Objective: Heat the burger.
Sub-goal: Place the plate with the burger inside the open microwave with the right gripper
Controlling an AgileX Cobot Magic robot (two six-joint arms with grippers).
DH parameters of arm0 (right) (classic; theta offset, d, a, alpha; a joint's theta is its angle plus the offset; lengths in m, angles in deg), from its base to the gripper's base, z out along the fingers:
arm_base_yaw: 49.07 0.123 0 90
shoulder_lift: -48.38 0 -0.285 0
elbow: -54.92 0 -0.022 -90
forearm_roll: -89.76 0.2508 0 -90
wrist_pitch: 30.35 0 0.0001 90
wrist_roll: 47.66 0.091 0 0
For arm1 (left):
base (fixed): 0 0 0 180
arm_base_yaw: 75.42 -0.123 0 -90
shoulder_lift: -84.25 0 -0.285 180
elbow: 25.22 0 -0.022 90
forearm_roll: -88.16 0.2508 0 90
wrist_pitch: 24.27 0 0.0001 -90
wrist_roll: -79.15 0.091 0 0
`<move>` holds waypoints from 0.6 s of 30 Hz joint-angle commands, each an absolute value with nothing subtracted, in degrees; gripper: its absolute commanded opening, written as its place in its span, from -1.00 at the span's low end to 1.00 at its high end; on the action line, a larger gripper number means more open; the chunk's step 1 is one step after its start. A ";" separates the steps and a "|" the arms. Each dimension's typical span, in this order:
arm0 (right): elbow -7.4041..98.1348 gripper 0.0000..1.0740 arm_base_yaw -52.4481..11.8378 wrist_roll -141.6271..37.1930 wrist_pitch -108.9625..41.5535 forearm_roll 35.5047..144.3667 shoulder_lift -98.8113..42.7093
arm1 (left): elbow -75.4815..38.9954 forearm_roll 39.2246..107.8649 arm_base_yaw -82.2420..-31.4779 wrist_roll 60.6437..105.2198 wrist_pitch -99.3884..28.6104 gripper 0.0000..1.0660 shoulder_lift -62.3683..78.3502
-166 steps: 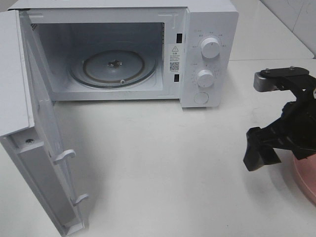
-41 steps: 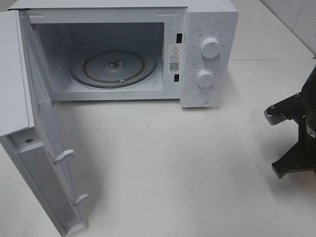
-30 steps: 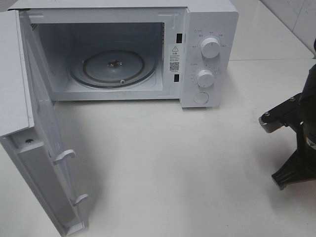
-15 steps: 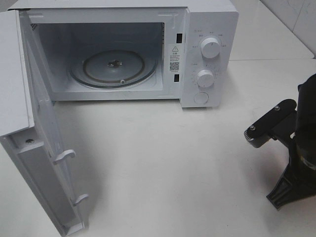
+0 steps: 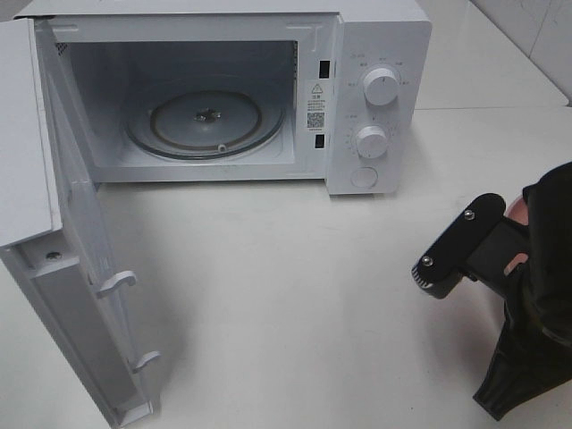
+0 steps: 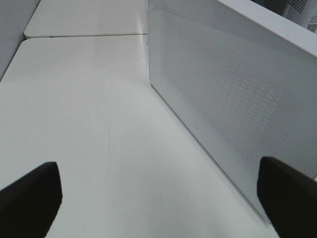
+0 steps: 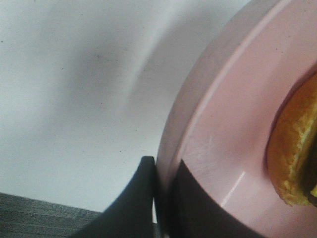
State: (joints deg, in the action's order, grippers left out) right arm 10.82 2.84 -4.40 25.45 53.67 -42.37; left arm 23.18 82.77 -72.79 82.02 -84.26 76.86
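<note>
A white microwave (image 5: 380, 45) is seen toward the far left of the white tabletop (image 5: 295, 295), its door (image 5: 80, 268) swung fully open to the left and the glass turntable (image 5: 206, 121) left bare inside. Two round knobs (image 5: 382, 87) are stacked on the control panel.

At the tabletop's right edge, the rim of a pink plate (image 7: 223, 124) is pinched between the closed fingers of the right gripper (image 7: 164, 178). The burger (image 7: 297, 148) is carried on that plate, with only the golden edge of its bun shown in the wrist view; from above it is hidden beneath the black right arm (image 5: 536, 304).

The left gripper (image 6: 158, 196) is held wide open and empty above the tabletop, beside a white dotted panel (image 6: 233, 109) of the oven.
</note>
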 commanded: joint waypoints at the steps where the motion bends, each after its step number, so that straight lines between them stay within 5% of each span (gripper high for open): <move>1: 10.59 -1.00 6.17 -4.23 28.83 50.75 -42.15 | 23.30 82.31 -72.90 81.79 -83.75 0.88 77.89; 18: 10.59 -1.00 18.37 -4.23 30.61 50.97 -42.15 | 23.30 82.31 -72.90 81.79 -83.75 0.88 77.89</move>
State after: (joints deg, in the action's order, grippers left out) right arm 10.82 18.08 -4.40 27.46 53.84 -42.37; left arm 23.18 82.77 -72.79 82.02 -84.26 76.86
